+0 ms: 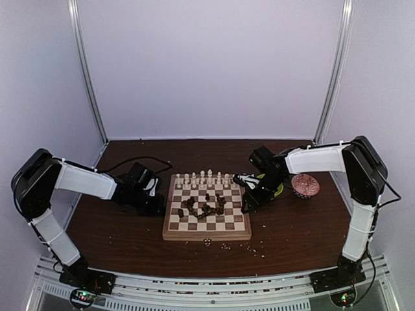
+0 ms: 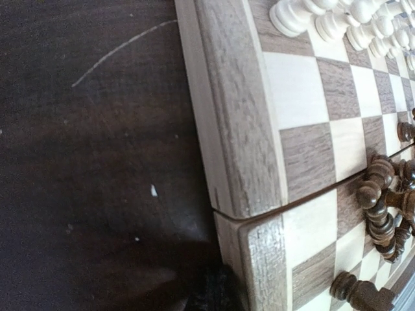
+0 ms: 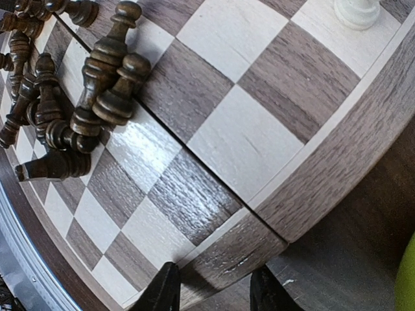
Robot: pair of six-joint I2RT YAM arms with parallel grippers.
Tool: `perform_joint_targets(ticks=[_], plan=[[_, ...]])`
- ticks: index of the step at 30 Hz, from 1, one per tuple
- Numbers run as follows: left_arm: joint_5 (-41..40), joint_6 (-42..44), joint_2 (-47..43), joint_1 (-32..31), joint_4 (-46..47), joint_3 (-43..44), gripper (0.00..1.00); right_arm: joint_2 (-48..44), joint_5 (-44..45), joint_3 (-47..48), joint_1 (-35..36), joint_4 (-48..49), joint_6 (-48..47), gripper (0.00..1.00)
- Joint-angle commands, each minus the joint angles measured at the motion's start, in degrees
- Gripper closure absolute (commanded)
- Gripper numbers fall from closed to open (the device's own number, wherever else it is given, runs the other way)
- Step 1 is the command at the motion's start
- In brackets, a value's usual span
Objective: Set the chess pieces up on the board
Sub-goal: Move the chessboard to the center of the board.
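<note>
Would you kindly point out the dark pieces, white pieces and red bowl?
dark pieces (image 1: 206,206): top view, pile's middle.
white pieces (image 1: 202,177): top view, row's middle.
red bowl (image 1: 305,194): top view, near wall.

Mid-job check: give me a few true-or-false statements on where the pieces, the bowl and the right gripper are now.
1. The dark brown pieces lie heaped in the middle of the board. True.
2. The white pieces lie tipped over beside the board. False: they stand in rows along its far edge.
3. The red patterned bowl sits left of the board. False: it sits to the right.
4. The right gripper is at the board's right rim. True.
5. Pale crumbs lie on the table before the board's near edge. True.
</note>
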Motion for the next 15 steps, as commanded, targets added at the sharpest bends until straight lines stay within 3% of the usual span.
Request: perform_joint_targets(ticks=[1, 9, 15], plan=[[9.0, -2.3, 0.4, -5.9, 0.9, -4.4, 1.00, -0.3, -6.9, -1.5, 4.9, 2.7, -2.3, 0.63], [3.9, -3.5, -1.8, -6.0, 1.5, -8.0, 1.00, 0.0, -5.4, -1.0, 4.9, 1.5, -3.3, 0.61], [-4.8, -2.1, -7.2, -6.0, -8.1, -6.3, 0.93, -3.6, -1.6, 0.0, 2.7, -3.8, -8.3, 0.59]])
